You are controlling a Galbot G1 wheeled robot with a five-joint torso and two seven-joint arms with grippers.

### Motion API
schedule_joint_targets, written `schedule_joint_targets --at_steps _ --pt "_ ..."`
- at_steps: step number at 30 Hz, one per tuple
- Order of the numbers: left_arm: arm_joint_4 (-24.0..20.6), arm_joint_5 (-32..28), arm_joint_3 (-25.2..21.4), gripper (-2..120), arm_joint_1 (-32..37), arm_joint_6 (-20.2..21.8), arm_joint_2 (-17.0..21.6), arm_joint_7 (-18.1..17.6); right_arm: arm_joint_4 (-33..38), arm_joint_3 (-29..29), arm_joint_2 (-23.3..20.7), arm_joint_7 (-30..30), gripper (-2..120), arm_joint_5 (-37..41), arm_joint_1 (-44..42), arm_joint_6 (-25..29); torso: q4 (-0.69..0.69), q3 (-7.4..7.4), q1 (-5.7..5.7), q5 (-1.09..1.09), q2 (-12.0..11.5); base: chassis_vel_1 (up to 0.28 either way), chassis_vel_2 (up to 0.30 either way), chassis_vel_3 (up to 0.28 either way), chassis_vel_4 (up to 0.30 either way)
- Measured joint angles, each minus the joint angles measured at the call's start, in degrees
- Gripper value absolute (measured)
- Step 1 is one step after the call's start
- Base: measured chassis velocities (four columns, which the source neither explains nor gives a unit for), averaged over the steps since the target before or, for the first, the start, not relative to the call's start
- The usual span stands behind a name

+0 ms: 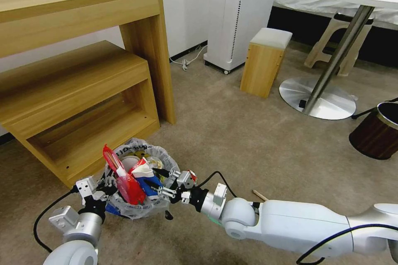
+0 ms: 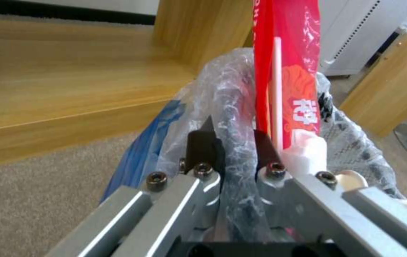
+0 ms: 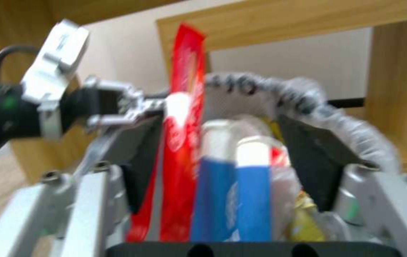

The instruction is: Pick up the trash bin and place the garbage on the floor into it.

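The trash bin (image 1: 139, 209), lined with a clear printed bag, is low over the beige floor (image 1: 248, 140) in front of the wooden shelf. My left gripper (image 1: 107, 184) is shut on its near rim, with the fingers (image 2: 203, 148) pinching bag and rim and the blue wall (image 2: 139, 153) beside them. Garbage fills the bin: a tall red packet (image 1: 124, 178) (image 2: 286, 71) (image 3: 179, 142) and a blue-white carton (image 1: 147, 178) (image 3: 237, 192). My right gripper (image 1: 157, 182) (image 3: 227, 150) is open over the bin's other side, fingers either side of the carton. A wooden stick (image 1: 260, 195) lies on the floor.
A low wooden shelf (image 1: 83, 103) under a desk stands just behind the bin. Farther off stand a white appliance (image 1: 236, 16), a wooden stool (image 1: 265, 62), a round table's metal base (image 1: 317, 97) and a larger brown bin (image 1: 377, 132). Open carpet lies to the right.
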Motion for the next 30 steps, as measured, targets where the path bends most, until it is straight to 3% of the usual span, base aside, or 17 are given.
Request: schedule_joint_targets --at_steps 5,8,23,30 --pt "0.12 0.02 -0.13 3 0.05 0.02 0.17 -0.01 0.76 4.65 -0.35 1.15 80 0.05 -2.61 -0.42 0.01 0.0 0.0 -0.01 0.0 0.0 0.0 0.0 0.0" --pt "0.31 0.08 -0.07 3 -0.07 0.07 0.24 -0.03 2.92 14.58 -1.38 2.85 96 0.81 -7.09 -1.92 0.0 -0.01 0.0 0.01 0.0 0.0 0.0 0.0 0.0" --pt "2.12 0.62 -1.33 3 -0.57 -0.09 0.67 0.07 4.16 36.1 -4.94 6.37 100 -0.06 -17.82 -2.99 0.0 0.0 0.0 0.0 0.0 0.0 0.0 0.0 0.0" --pt "3.07 0.26 -3.52 3 -0.4 -0.35 1.78 0.1 2.15 41.49 -6.48 6.58 100 -0.65 -21.34 -3.11 -0.01 0.0 0.0 -0.01 0.0 0.0 0.0 0.0 0.0"
